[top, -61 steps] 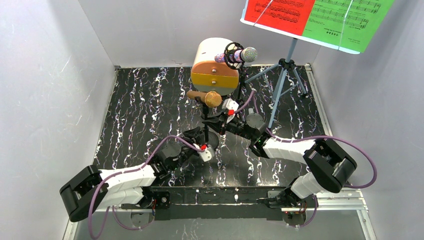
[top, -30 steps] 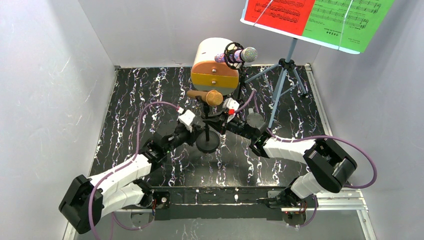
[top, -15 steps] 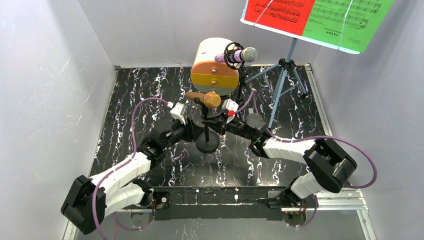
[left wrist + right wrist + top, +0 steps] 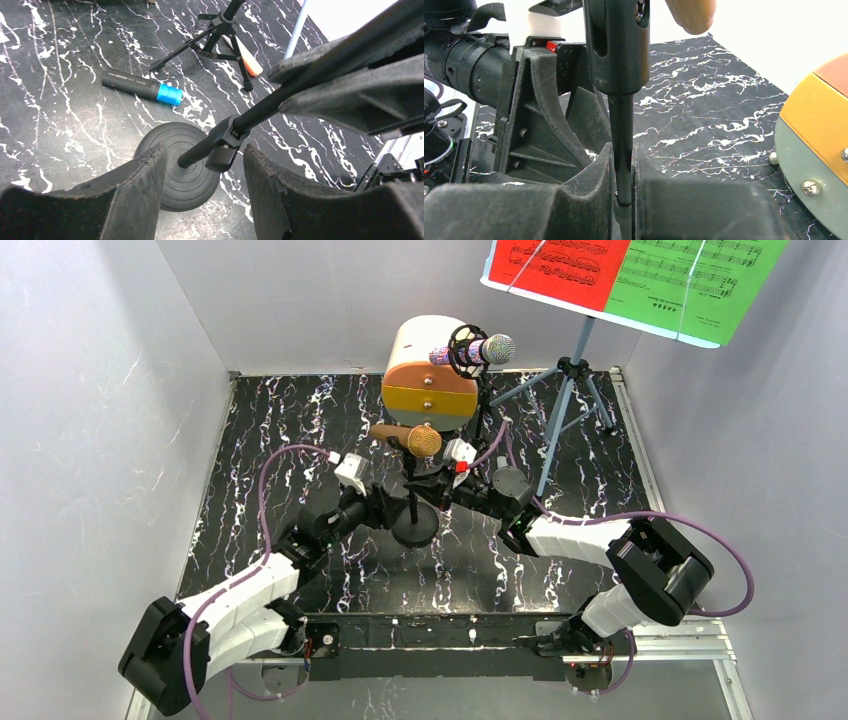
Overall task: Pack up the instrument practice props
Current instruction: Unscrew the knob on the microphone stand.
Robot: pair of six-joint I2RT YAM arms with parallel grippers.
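The gold microphone (image 4: 423, 440) sits on top of a black mic stand with a round base (image 4: 413, 525). My right gripper (image 4: 623, 170) is shut on the stand's thin pole (image 4: 624, 135), seen from above at the right gripper (image 4: 432, 483). My left gripper (image 4: 202, 195) is open, its fingers (image 4: 140, 190) on either side of the pole's lower clamp (image 4: 225, 147) above the base (image 4: 180, 170), not touching it. The silver-headed purple microphone (image 4: 478, 350) rests in a black mount on a small tripod. Red (image 4: 560, 265) and green (image 4: 700, 285) music sheets lie on the pale-blue tripod (image 4: 562, 415).
The round cream-and-orange cabinet (image 4: 430, 370) stands right behind the gold microphone and fills the right edge as the cabinet (image 4: 819, 150). A black-and-blue cylinder (image 4: 142, 87) lies on the marbled table beside a small black tripod (image 4: 220, 35). Grey walls close in three sides.
My left arm has turned its wrist at the mic stand, and its jaws have spread apart around the pole. The right gripper has kept its hold, unmoved.
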